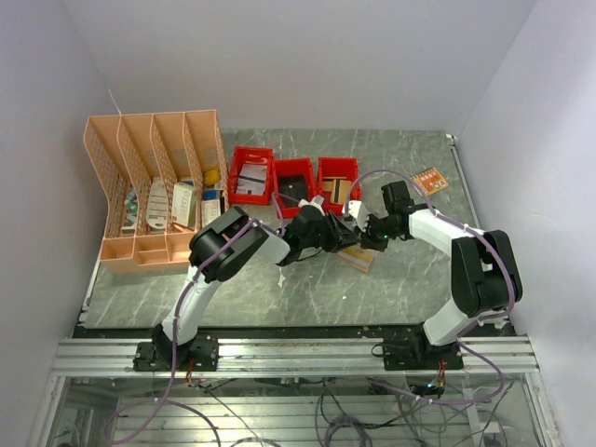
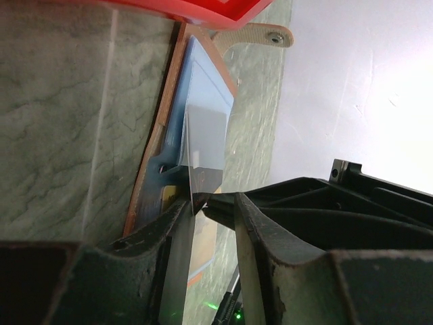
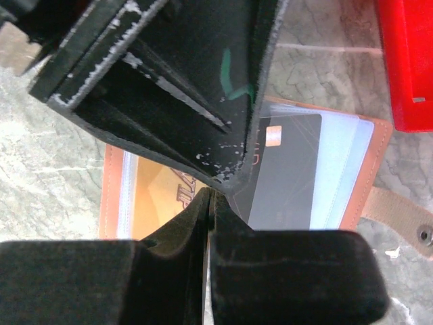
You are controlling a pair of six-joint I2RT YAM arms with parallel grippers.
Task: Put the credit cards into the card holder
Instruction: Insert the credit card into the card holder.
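Card holder (image 3: 381, 152) open, dark card (image 3: 284, 177) inside

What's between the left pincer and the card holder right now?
A dark grey card. The left wrist view shows its near edge inside the open left pincer, the rest lying against the card holder.

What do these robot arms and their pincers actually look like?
The left arm and right arm match: white tube segments between bulky black joints, black bases, and a lilac cable looping along each. The left gripper and right gripper are black, each with two flat, angular fingers; the left one's edges are scuffed whitish.
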